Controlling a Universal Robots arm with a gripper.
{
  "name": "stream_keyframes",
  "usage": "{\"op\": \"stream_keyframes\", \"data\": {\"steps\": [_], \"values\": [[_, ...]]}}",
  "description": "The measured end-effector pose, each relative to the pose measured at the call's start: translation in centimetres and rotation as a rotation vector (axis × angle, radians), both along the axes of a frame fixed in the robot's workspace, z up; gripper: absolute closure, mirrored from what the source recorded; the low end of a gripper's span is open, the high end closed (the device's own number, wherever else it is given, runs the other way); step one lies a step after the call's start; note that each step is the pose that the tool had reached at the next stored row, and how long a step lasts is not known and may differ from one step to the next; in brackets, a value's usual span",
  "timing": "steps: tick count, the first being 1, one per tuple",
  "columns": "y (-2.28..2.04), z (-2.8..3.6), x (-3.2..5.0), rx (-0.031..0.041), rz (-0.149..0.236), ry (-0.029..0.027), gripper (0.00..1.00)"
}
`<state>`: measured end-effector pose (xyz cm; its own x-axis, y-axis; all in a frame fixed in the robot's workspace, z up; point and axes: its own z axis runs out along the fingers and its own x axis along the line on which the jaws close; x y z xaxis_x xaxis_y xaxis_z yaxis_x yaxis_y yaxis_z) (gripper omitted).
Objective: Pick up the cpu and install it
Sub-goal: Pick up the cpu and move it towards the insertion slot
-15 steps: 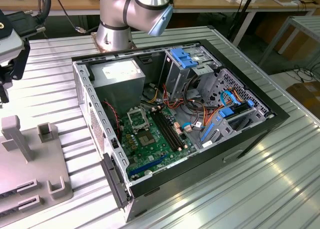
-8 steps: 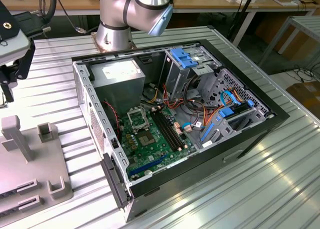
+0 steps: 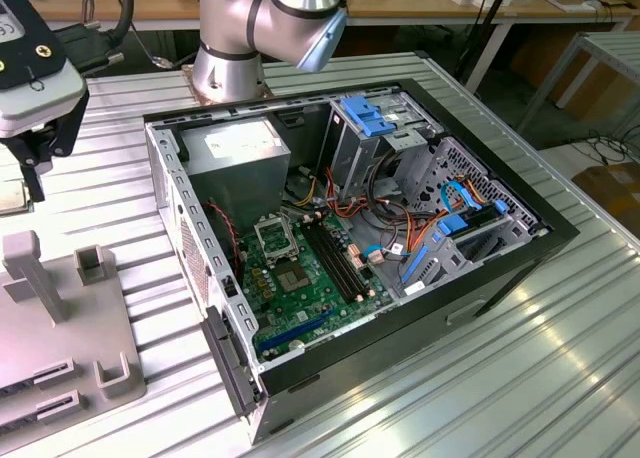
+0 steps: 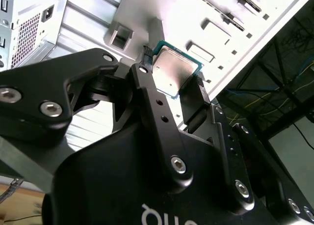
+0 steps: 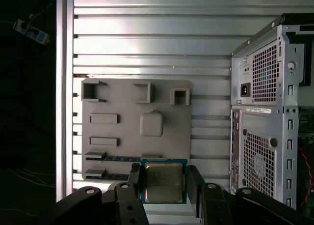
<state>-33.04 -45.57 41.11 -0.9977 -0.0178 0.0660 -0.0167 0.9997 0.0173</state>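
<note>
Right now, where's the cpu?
The cpu is clamped in the gripper in both wrist views, near the grey tray; in the exterior view that is at the exterior view's left, outside the case.

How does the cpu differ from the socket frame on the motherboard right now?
The cpu is a solid flat plate with a teal rim; the socket frame is hollow in the middle. The cpu is clamped in the pincer outside the computer case, while the socket frame sits on the motherboard inside it. Both are squarish and silvery.
</note>
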Motion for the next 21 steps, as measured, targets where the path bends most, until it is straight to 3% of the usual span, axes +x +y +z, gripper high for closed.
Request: {"op": "stream_keyframes", "data": {"steps": [21], "values": [[0.00, -0.09, 3.18, -0.0001, 0.000, -0.0020, 0.53]]}}
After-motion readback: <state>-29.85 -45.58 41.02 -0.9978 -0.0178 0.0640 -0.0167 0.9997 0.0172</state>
